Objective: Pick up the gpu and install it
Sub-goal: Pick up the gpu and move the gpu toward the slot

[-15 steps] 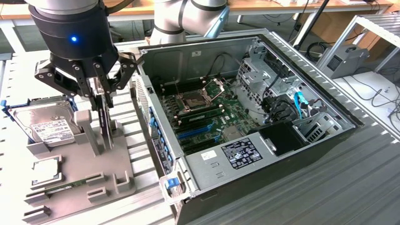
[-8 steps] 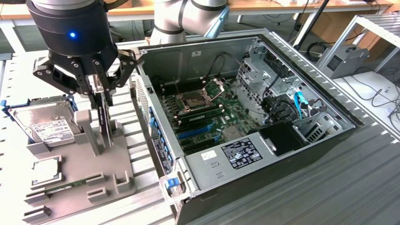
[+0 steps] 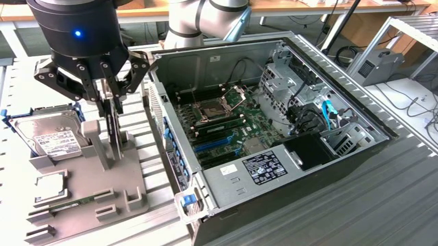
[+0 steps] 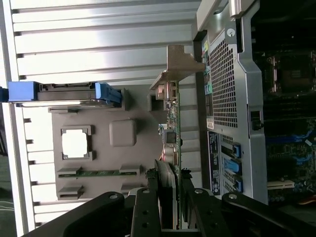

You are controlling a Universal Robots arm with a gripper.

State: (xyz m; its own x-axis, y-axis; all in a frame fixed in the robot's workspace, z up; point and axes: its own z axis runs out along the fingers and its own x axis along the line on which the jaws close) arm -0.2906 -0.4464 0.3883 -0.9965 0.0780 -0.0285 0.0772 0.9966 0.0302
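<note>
The gpu [image 3: 115, 134] is a thin card standing on edge, held vertically between the fingers of my gripper [image 3: 110, 108]. It hangs at the grey upright post of the parts holder [image 3: 89, 189], towards the exterior view's left of the open computer case [image 3: 356, 110]. I cannot tell whether its lower edge is clear of the post. In the wrist view the gpu [image 4: 173, 123] appears edge-on, green board with its silver bracket [image 4: 180, 66] at the far end. My gripper [image 4: 170, 200] is shut on the card's near end.
A silver hard drive [image 3: 51, 136] in blue rails, a square processor [image 3: 51, 185] and a slim memory stick [image 3: 68, 205] sit in the holder. Inside the case lies the motherboard [image 3: 226, 128] with blue slots [image 3: 215, 144]. The case's perforated wall [image 4: 224, 98] is close beside the card.
</note>
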